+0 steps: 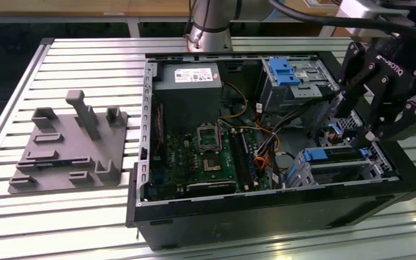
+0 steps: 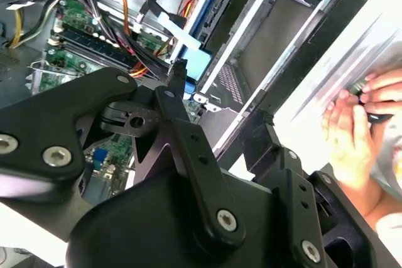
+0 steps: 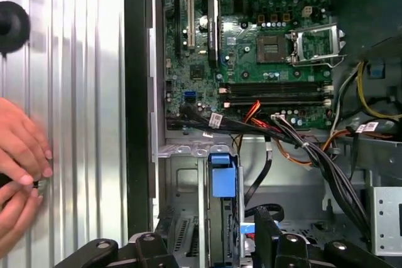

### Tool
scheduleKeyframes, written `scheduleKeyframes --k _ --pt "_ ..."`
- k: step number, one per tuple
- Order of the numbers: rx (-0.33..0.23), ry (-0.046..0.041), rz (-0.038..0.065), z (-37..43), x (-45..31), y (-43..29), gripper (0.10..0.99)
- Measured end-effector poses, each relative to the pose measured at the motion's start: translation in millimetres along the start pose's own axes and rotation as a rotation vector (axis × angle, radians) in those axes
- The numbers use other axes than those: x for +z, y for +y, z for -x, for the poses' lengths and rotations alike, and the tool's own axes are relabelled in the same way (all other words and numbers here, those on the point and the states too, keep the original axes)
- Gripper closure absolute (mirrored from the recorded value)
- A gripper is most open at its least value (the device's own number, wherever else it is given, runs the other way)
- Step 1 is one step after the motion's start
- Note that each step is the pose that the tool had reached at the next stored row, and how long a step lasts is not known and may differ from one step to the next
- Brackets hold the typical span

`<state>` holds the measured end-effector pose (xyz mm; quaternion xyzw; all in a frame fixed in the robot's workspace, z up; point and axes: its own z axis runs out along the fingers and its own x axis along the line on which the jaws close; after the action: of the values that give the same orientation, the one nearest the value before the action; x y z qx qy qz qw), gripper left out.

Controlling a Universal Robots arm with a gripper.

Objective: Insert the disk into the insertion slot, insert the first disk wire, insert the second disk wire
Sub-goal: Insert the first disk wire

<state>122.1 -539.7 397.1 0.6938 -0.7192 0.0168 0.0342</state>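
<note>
Now, the disk sits in the insertion slot, the silver perforated cage in the near corner of the open computer case at the exterior view's right; in the first wrist view its blue carrier stands between the cage's sheet-metal walls. The gripper hangs just above that cage; its fingers look spread, one to either side of the carrier, pinching nothing that I can make out. A black cable loops down just beside the carrier; whether any plug is seated I cannot tell. Farther in lie the wire bundle, the motherboard and the power supply; the taller grey bay stands at the case's far end. Outside the case, a grey fixture plate rests on the slatted table; a person's hands are near the case wall.
</note>
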Motion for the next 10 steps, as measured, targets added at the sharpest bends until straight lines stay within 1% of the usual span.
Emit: scheduleKeyframes --k 2,3,4,5,6,7,8,10 --pt "0.001 0.0284 -0.003 6.6 0.1 0.2 0.471" --pt "0.001 0.0405 -0.005 9.9 0.2 0.3 0.486" --pt "0.002 0.0515 -0.006 13.1 0.5 0.4 0.549" --pt "0.002 0.0611 -0.007 16.2 0.8 0.5 0.549" --pt "0.002 0.0677 -0.008 18.7 1.4 0.2 0.612" --pt "0.002 0.0718 -0.008 20.5 2.2 -0.9 0.612" --pt "0.002 0.0743 -0.008 21.8 3.4 -2.9 0.678" --pt "0.003 0.0769 -0.008 23.0 6.3 -10.4 0.678"
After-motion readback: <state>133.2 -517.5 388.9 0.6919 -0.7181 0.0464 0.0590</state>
